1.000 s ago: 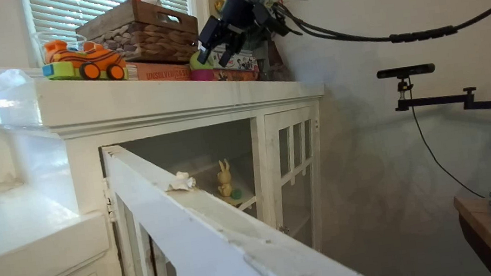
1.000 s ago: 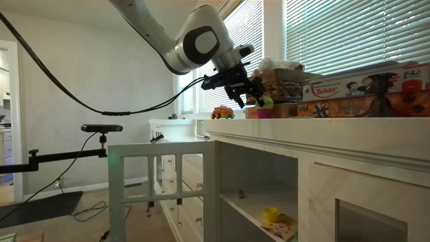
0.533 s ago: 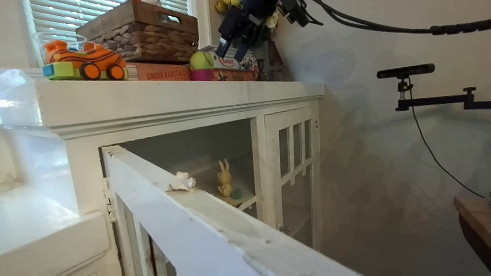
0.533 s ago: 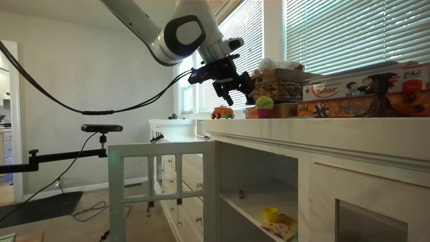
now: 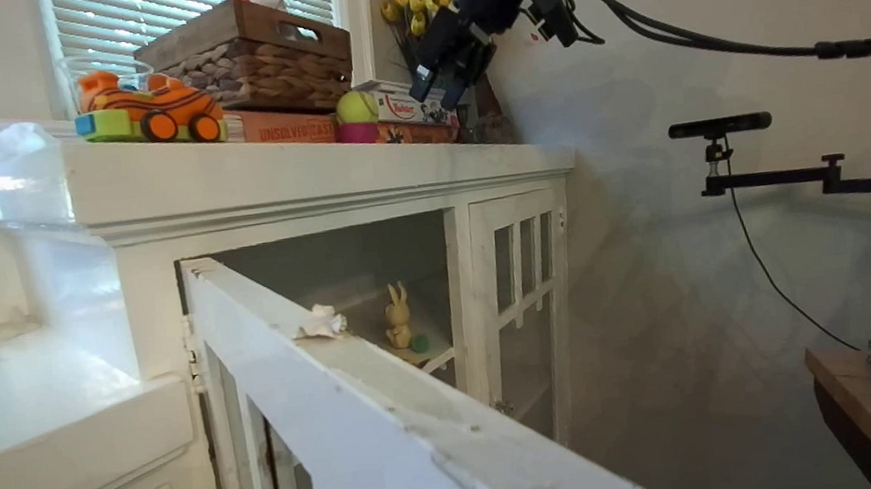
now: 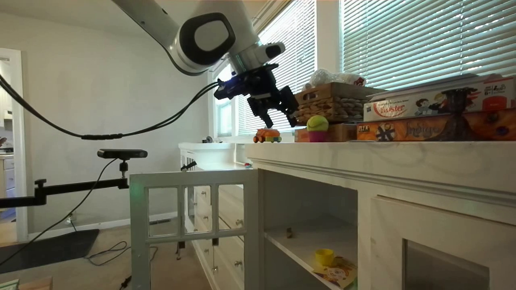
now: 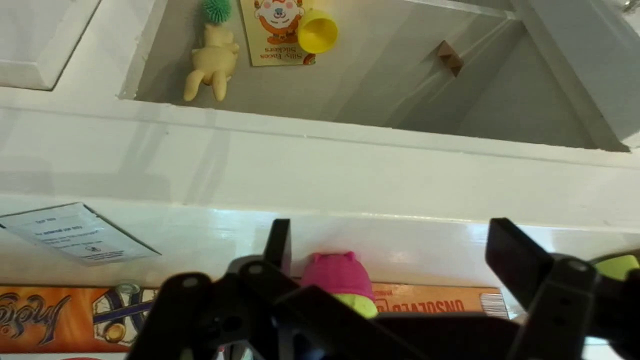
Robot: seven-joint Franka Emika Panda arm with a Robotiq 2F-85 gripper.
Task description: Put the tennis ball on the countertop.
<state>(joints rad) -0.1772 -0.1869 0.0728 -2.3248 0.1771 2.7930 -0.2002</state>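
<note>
A: Where is the tennis ball?

B: It sits in the top of a little pink cup, and the cup stands on the long white bench. Both exterior views show it.

A: What about the claw?

B: It tips down, higher than the bench top, near the ball and apart from it. In the wrist view its two fingers are spread wide.

A: What else is up there?

B: A box with "UNSOLVED CASE" on it is right by the pink cup. An orange toy car stands farther along the bench. In an exterior view, a brown basket shows up behind the ball.

A: And lower down?

B: A yellow cup and a bunny are on the shelf.
</note>
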